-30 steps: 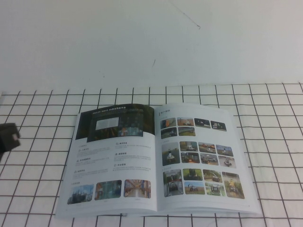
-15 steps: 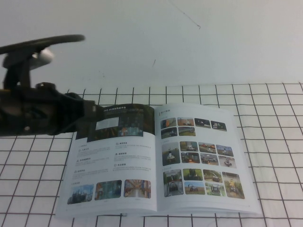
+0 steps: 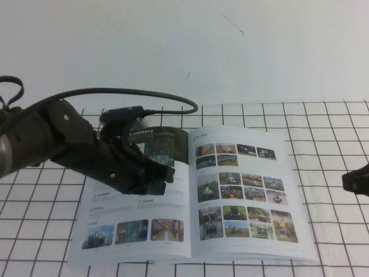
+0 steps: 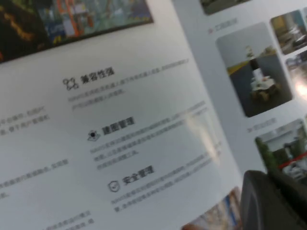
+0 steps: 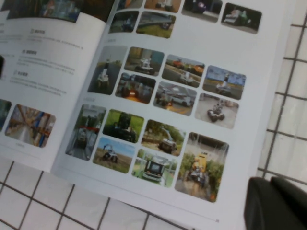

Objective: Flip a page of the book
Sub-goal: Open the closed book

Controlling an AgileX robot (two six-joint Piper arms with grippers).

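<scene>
High view: the book lies open on the gridded table.
Left hand: reaches low over the banner page, finger spread hidden.
Right hand: at the table's right edge, beside the page; cannot tell.

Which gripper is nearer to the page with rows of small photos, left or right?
Left, slightly. The left gripper hovers over the banner page, just beside the page across the spine. The right gripper is off the book, past the page's outer edge.
</scene>
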